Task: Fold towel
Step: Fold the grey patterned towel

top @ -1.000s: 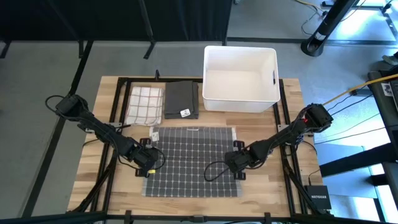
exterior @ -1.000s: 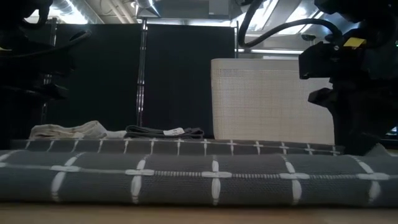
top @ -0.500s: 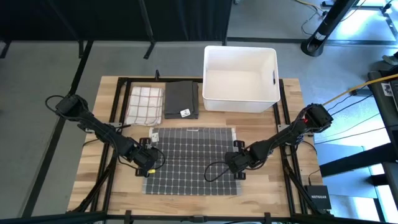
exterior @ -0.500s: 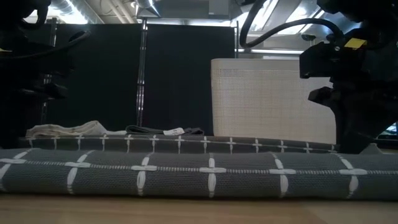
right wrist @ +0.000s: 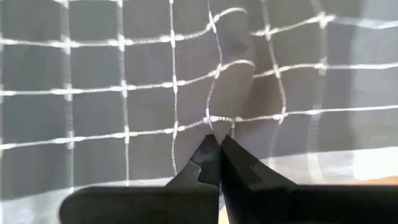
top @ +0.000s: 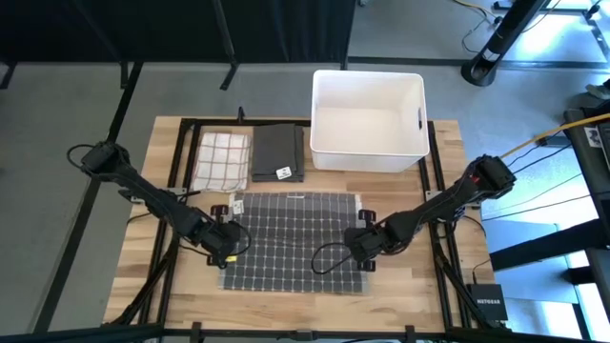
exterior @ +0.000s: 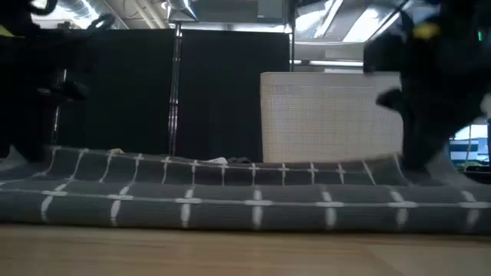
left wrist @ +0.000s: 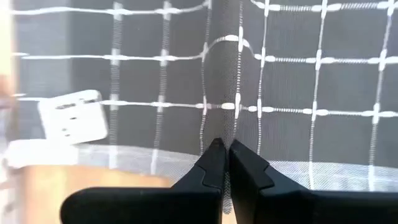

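Now | woven grey grid towel (top: pixel 291 243) | left gripper (top: pixel 229 250), right gripper (top: pixel 360 245) pinching edges

towel (top: pixel 291 241) at table (top: pixel 419 295) front, bin (top: pixel 368 122) behind it, two folded cloths (top: pixel 250 157) left of bin

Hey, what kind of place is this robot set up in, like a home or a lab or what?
Most likely a robotics lab or workshop, not a home. A wooden workbench sits on a bare grey concrete floor, black curtains hang behind it, and loose cables and a network box lie alongside.
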Motion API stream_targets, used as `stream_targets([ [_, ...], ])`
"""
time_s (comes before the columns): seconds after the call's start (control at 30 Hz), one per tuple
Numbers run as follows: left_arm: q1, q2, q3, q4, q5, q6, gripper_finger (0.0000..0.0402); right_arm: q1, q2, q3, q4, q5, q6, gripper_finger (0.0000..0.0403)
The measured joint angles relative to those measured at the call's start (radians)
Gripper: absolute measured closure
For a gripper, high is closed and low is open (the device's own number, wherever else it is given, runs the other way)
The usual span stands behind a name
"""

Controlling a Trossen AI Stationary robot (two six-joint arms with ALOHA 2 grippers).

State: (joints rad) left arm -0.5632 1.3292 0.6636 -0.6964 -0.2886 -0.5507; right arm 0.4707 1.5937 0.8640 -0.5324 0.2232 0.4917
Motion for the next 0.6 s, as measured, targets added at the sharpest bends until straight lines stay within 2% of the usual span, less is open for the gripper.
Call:
stream_targets([
  [0.33,0.001,-0.142,0.112,-0.209,-0.164,-0.002,0.0401,0.007,-0.145,0.084,-0.226,0.133,0.000,0.0401],
  [0.6,0.008,-0.258,0.219,-0.386,-0.413,-0.003,0.0401,0.006,-0.268,0.155,-0.378,0.342,0.000,0.0401],
])
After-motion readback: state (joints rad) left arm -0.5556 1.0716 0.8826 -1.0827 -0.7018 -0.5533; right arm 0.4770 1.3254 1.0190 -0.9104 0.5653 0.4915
